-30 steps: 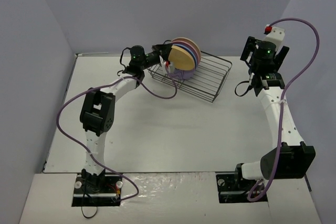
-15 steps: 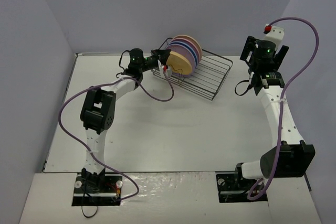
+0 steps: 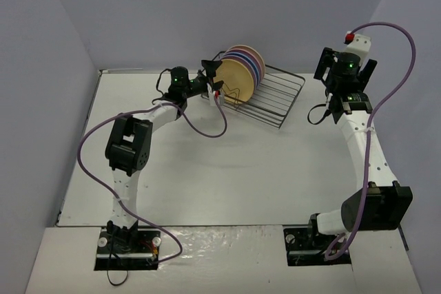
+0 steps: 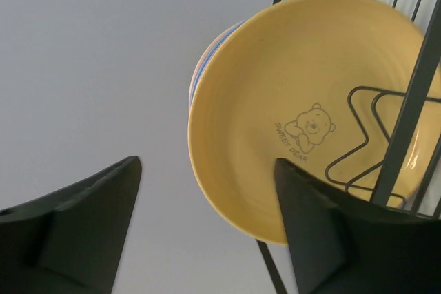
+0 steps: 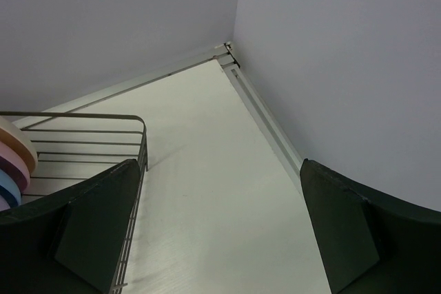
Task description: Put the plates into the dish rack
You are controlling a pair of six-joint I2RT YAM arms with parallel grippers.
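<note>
The left gripper [image 4: 207,170] is letting go. A moment ago it was pinching the yellow plate [image 4: 303,101], and now it is spread wide with nothing in it. The yellow plate is standing on its edge just in front of the gripper, inside the rack [image 3: 275,98]. It is staying up by itself, right in front of the other plates [image 3: 257,67]. I think all the plates are now sitting in the rack, so the job is looking done. Far off to the side, the right gripper [image 5: 220,166] is hanging wide open too, holding nothing.
</note>
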